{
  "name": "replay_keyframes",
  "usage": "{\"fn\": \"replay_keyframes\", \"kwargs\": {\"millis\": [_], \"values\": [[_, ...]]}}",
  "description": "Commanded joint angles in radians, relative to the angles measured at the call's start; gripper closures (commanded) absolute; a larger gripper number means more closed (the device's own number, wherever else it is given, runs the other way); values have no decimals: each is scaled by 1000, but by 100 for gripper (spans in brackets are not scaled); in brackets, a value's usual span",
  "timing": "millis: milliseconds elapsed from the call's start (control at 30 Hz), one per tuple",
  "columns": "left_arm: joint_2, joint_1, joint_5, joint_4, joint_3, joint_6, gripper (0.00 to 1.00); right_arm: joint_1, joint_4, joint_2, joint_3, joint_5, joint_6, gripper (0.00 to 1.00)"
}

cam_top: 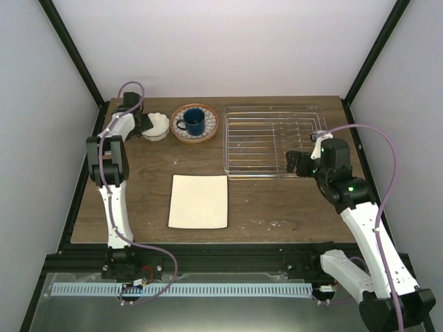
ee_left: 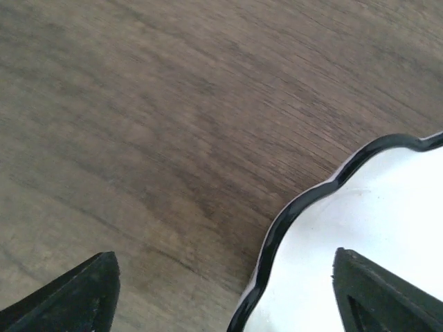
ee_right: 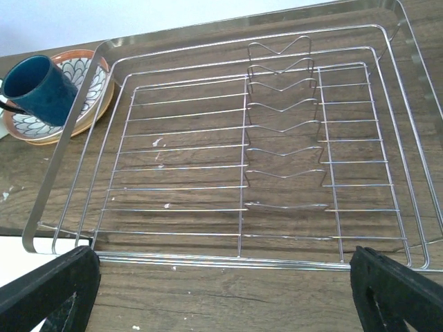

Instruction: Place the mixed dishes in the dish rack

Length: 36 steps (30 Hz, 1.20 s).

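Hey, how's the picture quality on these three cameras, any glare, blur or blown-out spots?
Top external: even soft light, faint shadows, sharp throughout, frame posts splayed by the wide lens. Left wrist: white scalloped bowl nearly blown out, tabletop grain slightly soft. Right wrist: dish rack sharp, bright glints on its rim, end effector fingers dark and featureless.
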<state>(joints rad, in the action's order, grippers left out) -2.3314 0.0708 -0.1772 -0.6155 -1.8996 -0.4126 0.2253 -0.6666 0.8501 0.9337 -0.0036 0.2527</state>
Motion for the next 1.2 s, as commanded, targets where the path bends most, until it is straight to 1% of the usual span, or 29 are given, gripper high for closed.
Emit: {"fn": "replay_keyframes", "kwargs": {"millis": [0, 200, 433, 567, 667, 900, 1033, 1167], "values": [[-53, 11, 32, -36, -74, -8, 20, 9, -30, 40, 59, 33, 14, 0], [-62, 12, 39, -36, -91, -9, 43, 9, -34, 73, 75, 29, 25, 0], [-79, 12, 73, -51, -109, -4, 56, 9, -81, 75, 101, 47, 32, 0], [-96, 12, 105, -64, -127, 1, 69, 8, -106, 72, 108, 47, 38, 0], [-88, 14, 141, -49, -104, 3, 78, 9, -111, 64, 103, 42, 44, 0], [-8, 29, 206, 40, 65, -27, 100, 9, -117, 66, 93, 18, 45, 0], [70, 47, 230, 84, 189, -44, 100, 9, -102, 64, 75, -1, 46, 0], [193, 87, 299, 183, 379, -87, 100, 10, -43, 70, 41, -83, 39, 0]]}}
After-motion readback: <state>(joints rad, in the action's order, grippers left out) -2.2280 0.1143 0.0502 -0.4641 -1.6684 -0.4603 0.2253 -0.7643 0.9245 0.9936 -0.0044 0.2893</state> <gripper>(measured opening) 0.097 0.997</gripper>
